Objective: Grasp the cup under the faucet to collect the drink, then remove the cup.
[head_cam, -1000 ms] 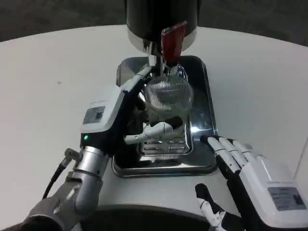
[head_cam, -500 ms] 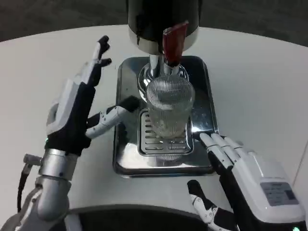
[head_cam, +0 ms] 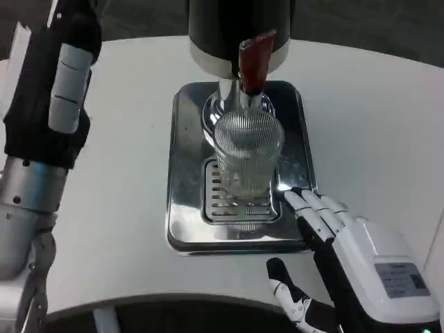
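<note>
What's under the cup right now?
The ribbed cup stands on the slotted grate of the steel drip tray, below the red tap lever. The grate directly beneath its base is covered; contents are unclear.

The desk is white, matte and round-edged, and its pale top spreads out beyond the right hand and off to that hand's far side. Past the desk's curved far rim, well beyond the hand, the floor is a dark grey, carpet-like surface with a faint speckle. Light falls evenly from above, leaving only soft shadows on the desk, and nearer than the hand a darker curved band runs along the desk's near edge.
</note>
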`<state>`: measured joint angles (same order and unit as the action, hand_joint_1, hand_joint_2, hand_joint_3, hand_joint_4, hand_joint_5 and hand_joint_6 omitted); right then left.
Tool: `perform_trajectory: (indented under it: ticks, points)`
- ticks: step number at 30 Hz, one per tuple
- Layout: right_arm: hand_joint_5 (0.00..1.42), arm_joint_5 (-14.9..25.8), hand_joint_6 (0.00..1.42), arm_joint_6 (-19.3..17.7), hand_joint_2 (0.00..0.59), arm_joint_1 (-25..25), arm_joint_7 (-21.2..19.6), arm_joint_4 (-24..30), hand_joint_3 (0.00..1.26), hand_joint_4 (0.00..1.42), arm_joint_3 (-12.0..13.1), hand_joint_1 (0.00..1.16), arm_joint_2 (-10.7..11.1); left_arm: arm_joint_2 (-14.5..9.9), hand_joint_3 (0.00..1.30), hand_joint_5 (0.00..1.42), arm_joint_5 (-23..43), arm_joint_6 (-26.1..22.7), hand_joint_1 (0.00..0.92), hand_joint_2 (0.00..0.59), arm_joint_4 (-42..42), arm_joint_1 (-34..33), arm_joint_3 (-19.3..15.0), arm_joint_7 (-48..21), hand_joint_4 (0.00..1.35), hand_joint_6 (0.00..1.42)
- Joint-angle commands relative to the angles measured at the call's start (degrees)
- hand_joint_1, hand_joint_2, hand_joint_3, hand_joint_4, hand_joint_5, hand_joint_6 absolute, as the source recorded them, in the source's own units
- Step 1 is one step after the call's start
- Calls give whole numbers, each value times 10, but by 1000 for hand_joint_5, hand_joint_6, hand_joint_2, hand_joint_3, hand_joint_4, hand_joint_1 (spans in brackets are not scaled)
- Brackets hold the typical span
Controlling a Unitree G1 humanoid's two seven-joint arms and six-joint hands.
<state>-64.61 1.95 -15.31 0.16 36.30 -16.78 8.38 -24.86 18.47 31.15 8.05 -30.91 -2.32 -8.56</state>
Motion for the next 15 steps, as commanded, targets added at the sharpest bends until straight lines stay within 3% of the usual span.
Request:
perform_trajectory:
  ticks: [1, 5, 11, 15]
  points:
    - [122, -9, 188, 4, 493, -16, -2, 14, 151, 106, -2, 529, -6, -12, 0, 0, 100, -90, 0, 124, -60, -26, -21, -105, 0, 10]
    - [127, -11, 190, 2, 493, -25, -2, 21, 154, 108, -2, 529, -8, -29, 0, 8, 118, -140, 0, 118, -75, -55, -31, -178, 0, 41]
    - [131, -13, 192, 1, 493, -32, -2, 30, 155, 112, 0, 529, -10, -33, 0, 8, 160, -223, 0, 101, -112, -86, -40, -254, 0, 43]
    - [132, -11, 194, 0, 493, -36, -2, 35, 156, 116, 3, 529, -10, -41, 0, 0, 146, -260, 0, 91, -116, -103, -38, -285, 0, 1]
